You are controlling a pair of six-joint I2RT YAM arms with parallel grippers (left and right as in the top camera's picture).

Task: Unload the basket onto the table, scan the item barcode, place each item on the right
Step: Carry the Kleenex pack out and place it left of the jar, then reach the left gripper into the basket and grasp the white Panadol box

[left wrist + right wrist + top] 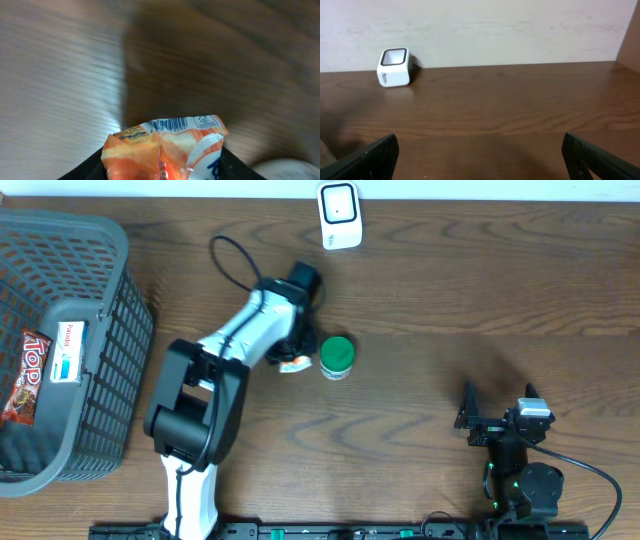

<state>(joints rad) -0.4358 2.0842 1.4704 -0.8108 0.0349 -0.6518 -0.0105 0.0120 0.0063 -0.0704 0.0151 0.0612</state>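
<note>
From here I count one white scanner [340, 215] at the table's [450, 300] far edge, one green-lidded jar [337, 356], and one grey basket [120, 330] holding one snack bar [25, 375] and one white box [70, 352]. The left arm reaches forward, its pincer [292, 361] clenched on the single orange packet [165, 147], just beside the jar. The right pincer [480, 155] is raised, its jaws spread wide.

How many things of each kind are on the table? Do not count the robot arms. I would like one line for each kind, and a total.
Snack packets: 2 (orange packet, brown packet)
White carton: 1
Jar with green lid: 1
Scanner: 1
Basket: 1
Total: 6
</note>
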